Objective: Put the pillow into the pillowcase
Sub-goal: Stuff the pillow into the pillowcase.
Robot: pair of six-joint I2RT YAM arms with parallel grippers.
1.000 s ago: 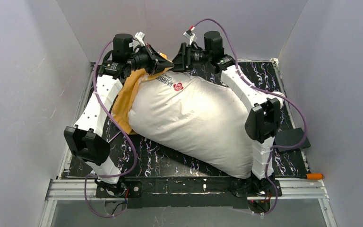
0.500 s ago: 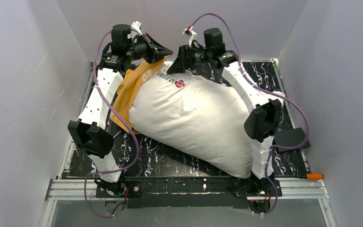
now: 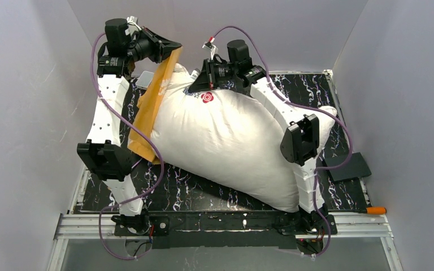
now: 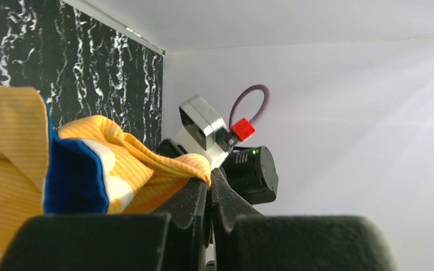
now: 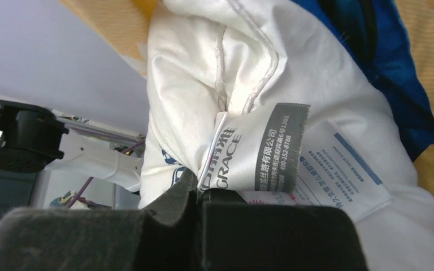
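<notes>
The plump white pillow (image 3: 231, 147) lies diagonally across the black marbled table (image 3: 203, 192). Along its left side the pillowcase (image 3: 152, 110) shows its orange-yellow reverse. My left gripper (image 3: 172, 49) is high at the far left, shut on the pillowcase's yellow edge and holding it up. In the left wrist view the jaws (image 4: 209, 179) pinch yellow fabric, with a blue patch of the pillowcase (image 4: 73, 175) beside it. My right gripper (image 3: 202, 84) is shut on the pillow's far corner. In the right wrist view the jaws (image 5: 198, 189) clamp the pillow (image 5: 203, 68) at its grey sewn label (image 5: 260, 149); blue pillowcase (image 5: 390, 62) lies behind.
A flat black pad (image 3: 347, 167) lies at the table's right edge, and an orange-handled tool (image 3: 376, 210) sits on the front rail. A small grey object (image 3: 144, 79) lies at the far left. White walls close in on three sides.
The left gripper rose and moved left, lifting the pillowcase edge upright. The right gripper opened, then shut on the pillow's labelled corner and shifted left; the pillow followed slightly.
</notes>
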